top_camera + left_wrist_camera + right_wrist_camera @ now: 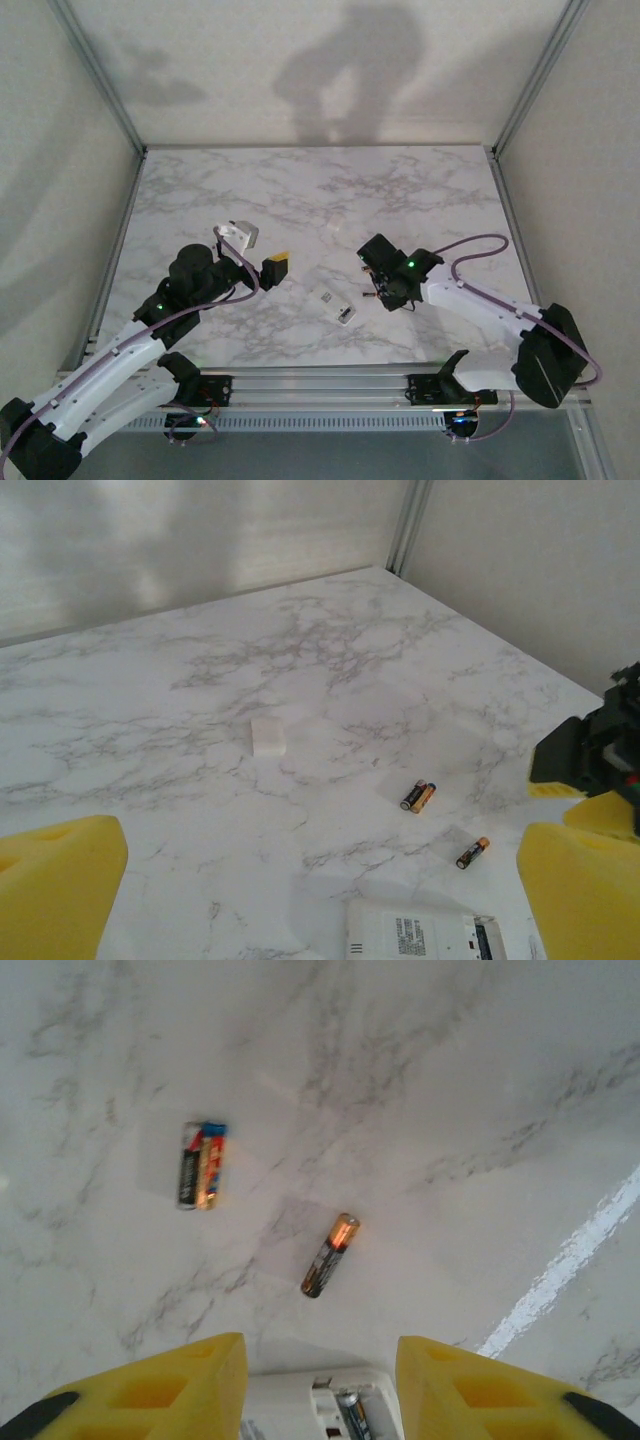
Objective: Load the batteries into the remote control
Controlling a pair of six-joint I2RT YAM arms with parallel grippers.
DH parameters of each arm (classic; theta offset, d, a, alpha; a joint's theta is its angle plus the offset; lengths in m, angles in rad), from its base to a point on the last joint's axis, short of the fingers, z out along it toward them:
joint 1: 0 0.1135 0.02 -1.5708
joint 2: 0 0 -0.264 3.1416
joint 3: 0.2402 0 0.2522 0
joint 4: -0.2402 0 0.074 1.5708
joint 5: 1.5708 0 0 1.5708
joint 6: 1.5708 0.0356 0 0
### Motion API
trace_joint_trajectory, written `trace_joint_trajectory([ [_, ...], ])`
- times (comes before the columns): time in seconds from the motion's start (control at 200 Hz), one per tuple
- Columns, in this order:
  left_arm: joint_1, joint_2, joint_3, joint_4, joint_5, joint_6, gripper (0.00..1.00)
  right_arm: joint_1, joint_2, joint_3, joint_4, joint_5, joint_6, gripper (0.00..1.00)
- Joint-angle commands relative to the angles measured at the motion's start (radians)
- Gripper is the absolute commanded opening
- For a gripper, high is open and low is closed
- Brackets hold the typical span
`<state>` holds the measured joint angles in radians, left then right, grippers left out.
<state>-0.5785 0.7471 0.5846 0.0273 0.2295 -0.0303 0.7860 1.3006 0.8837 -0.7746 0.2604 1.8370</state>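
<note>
The white remote control (pixel 332 304) lies face down mid-table, label up, with its battery compartment open (pixel 420 935). One battery (pixel 350 1412) sits inside the compartment. A single dark and orange battery (pixel 330 1255) (pixel 472 853) lies loose just beyond the remote. Two more batteries (pixel 202 1165) (pixel 419 796) lie side by side farther out. My right gripper (pixel 320 1350) (pixel 372 280) is open, hovering to the right of the remote, by the loose batteries. My left gripper (pixel 320 890) (pixel 280 268) is open, left of the remote, holding nothing.
A small white rectangular piece (pixel 268 736), perhaps the battery cover, lies on the marble table (pixel 250 190) beyond the batteries. The enclosure walls and metal posts (pixel 530 80) bound the table. The dark right arm (pixel 600 745) enters the left wrist view at the right edge.
</note>
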Motion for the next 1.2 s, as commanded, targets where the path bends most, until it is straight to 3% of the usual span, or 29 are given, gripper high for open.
trace_joint_trajectory([
  [0.0,0.009,-0.007,0.008,0.036,0.018,-0.012,0.99,-0.025,0.062,-0.012,0.055,-0.049,0.094,0.43],
  [0.23,0.009,-0.003,0.011,0.031,0.018,-0.013,1.00,-0.036,0.161,-0.044,0.166,-0.103,0.111,0.40],
  [0.726,0.010,-0.009,0.011,0.031,0.018,-0.012,0.99,-0.091,0.265,-0.028,0.154,-0.103,0.119,0.33],
  [1.197,0.010,0.041,0.027,-0.001,0.024,-0.038,0.99,-0.099,0.295,-0.036,0.176,-0.105,0.067,0.06],
])
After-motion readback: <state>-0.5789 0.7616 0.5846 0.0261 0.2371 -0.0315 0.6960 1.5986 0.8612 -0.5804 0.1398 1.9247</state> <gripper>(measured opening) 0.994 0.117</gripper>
